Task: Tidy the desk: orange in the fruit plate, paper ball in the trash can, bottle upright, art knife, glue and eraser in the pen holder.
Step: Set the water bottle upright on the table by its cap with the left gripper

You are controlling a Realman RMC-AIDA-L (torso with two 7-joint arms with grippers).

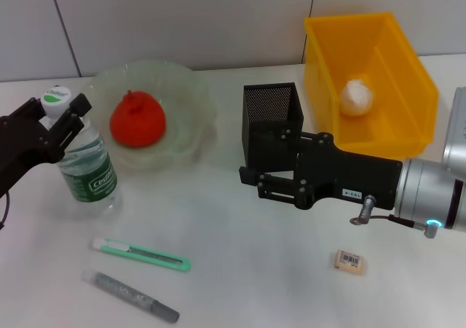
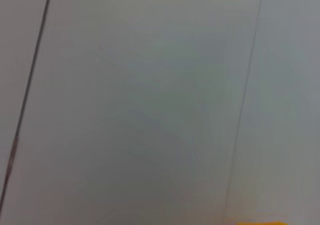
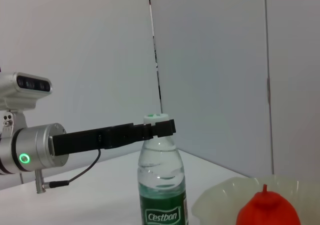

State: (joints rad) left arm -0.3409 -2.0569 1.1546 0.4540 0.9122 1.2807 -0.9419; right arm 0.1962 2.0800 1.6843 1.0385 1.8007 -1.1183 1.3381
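Observation:
The bottle stands upright at the table's left, also in the right wrist view as the bottle. My left gripper is shut on its neck just under the white cap. The orange lies in the fruit plate. The paper ball rests inside the trash can. My right gripper hovers open and holding nothing, just in front of the pen holder. The art knife and glue lie near the front left, and the eraser at the front right.
A wall rises close behind the table. The right arm's silver forearm reaches in from the right edge, above the eraser. Bare tabletop lies between the knife and the eraser.

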